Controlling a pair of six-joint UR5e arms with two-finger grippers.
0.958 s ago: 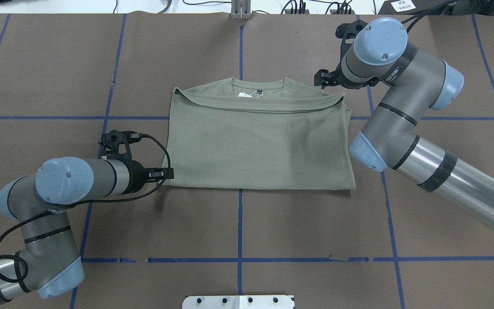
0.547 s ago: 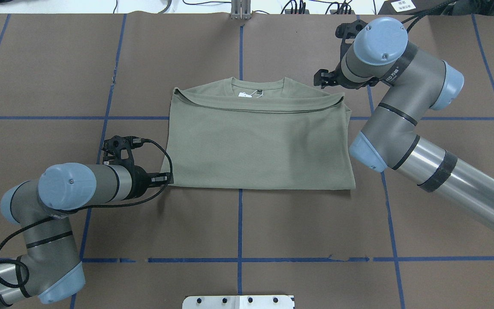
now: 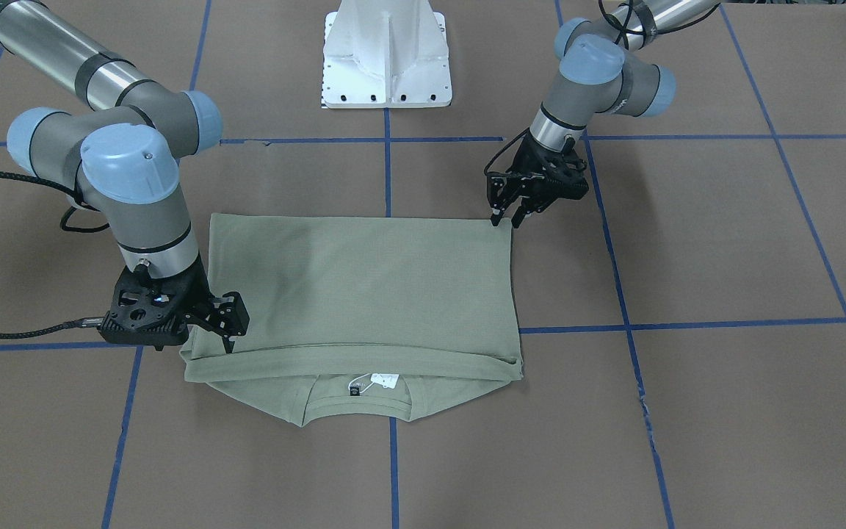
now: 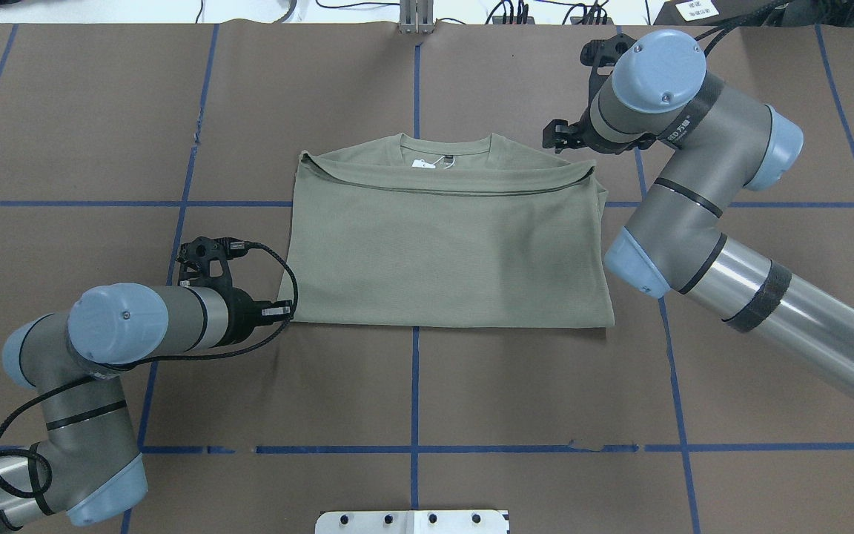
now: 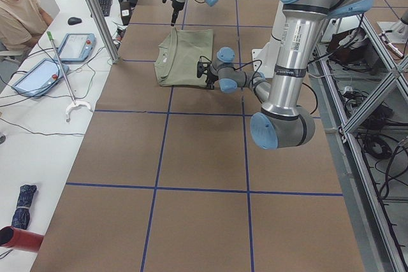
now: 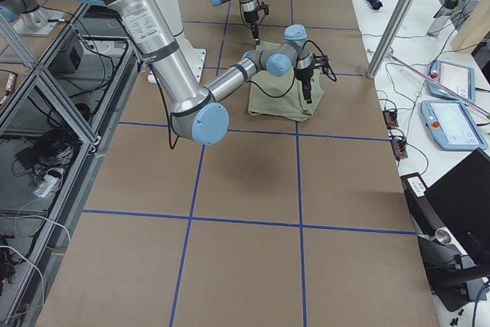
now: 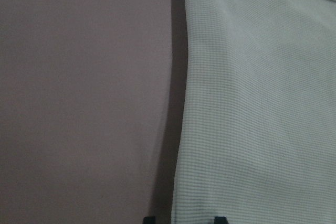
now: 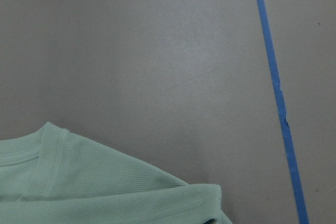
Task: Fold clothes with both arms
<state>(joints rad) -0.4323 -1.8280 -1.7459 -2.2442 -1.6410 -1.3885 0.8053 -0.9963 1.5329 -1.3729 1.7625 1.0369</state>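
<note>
The sage-green shirt (image 4: 449, 252) lies folded flat in a rectangle at the middle of the table, its collar, black label and white tag (image 3: 385, 380) showing at the far side. My left gripper (image 4: 288, 310) is low at the shirt's near left corner (image 3: 500, 224). It is open, and in the left wrist view the shirt's edge (image 7: 181, 129) runs between its fingertips (image 7: 220, 220). My right gripper (image 3: 232, 334) hovers over the far right shoulder, open and holding nothing. The cloth (image 8: 79, 192) below it lies flat.
The brown table cover carries a grid of blue tape lines (image 4: 415, 386). The white pedestal base (image 3: 386, 51) stands at the robot's side. A side table with tablets (image 5: 76, 46), cables and a seated person (image 5: 19, 4) runs along the far edge.
My left gripper has slid a little toward the robot and down, to the shirt's near left corner. The right arm and the shirt have stayed still.
</note>
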